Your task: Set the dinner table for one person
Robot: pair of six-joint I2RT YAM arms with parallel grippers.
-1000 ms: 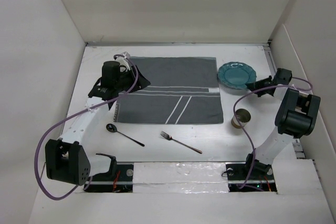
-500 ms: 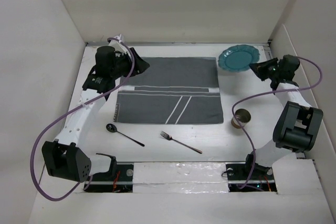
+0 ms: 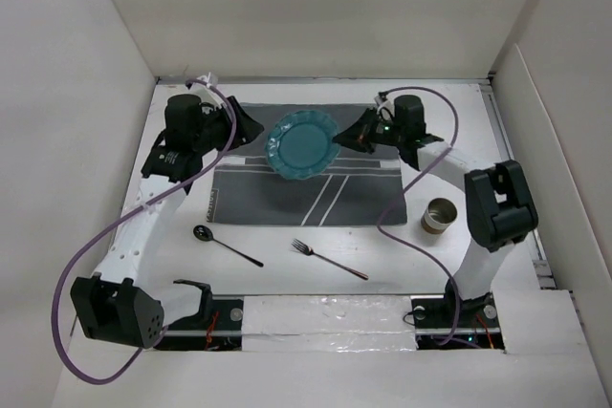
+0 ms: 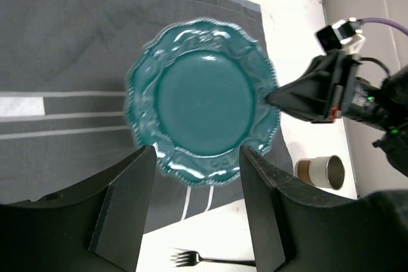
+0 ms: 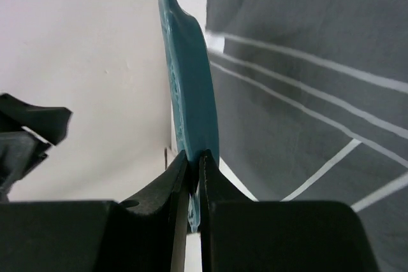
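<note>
A teal scalloped plate (image 3: 302, 143) hangs in the air over the dark grey striped placemat (image 3: 363, 193) on the white dinner table (image 3: 287, 279). My right gripper (image 3: 346, 139) is shut on the plate's right rim; in the right wrist view the plate (image 5: 188, 87) stands edge-on between the fingers (image 5: 220, 183). My left gripper (image 3: 256, 125) is open and empty, raised at the mat's far left corner; in its view the plate (image 4: 203, 100) lies beyond the open fingers (image 4: 131, 202). A fork (image 3: 327, 259) and a spoon (image 3: 224, 244) lie in front of the mat. A metal cup (image 3: 439, 216) stands right of the mat.
White walls enclose the table on the left, back and right. The arm bases sit at the near edge. Purple cables loop from both arms over the table's sides.
My right gripper has carried the plate from the far right corner leftward to above the placemat's middle. My left arm has shifted slightly toward the far left.
</note>
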